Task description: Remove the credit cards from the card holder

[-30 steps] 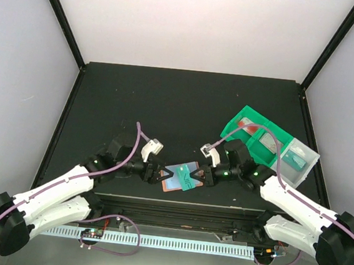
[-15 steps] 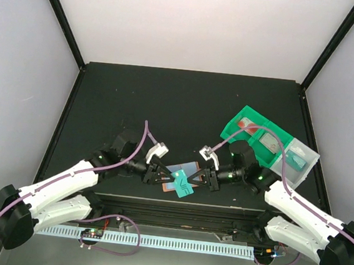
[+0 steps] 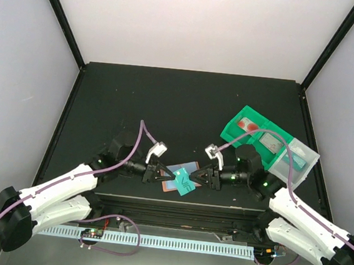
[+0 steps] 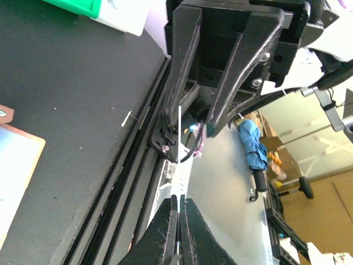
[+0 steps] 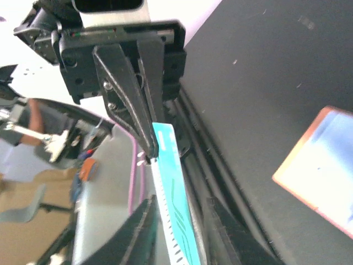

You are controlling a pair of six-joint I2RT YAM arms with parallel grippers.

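Observation:
The card holder (image 3: 174, 172) lies open on the dark table near the front edge, light blue lining up, terracotta rim showing; a corner of it also appears in the wrist views (image 4: 14, 171) (image 5: 325, 160). A teal credit card (image 3: 185, 184) hangs just over it between the two grippers. My left gripper (image 3: 164, 176) (image 4: 180, 205) is shut on one end of the card, which is edge-on as a thin white line (image 4: 180, 127). My right gripper (image 3: 199, 177) (image 5: 181, 201) is open, with the teal card (image 5: 174, 187) standing free in the gap between its fingers.
A green bin (image 3: 252, 132) with a reddish item in it and a clear plastic bin (image 3: 298, 158) stand at the right. The table's front rail (image 3: 176, 204) runs just below the grippers. The far half of the table holds nothing else.
The left gripper closed on the teal card. The right gripper, shut on it before, has opened its jaws. The card tilted and dropped slightly toward the front edge.

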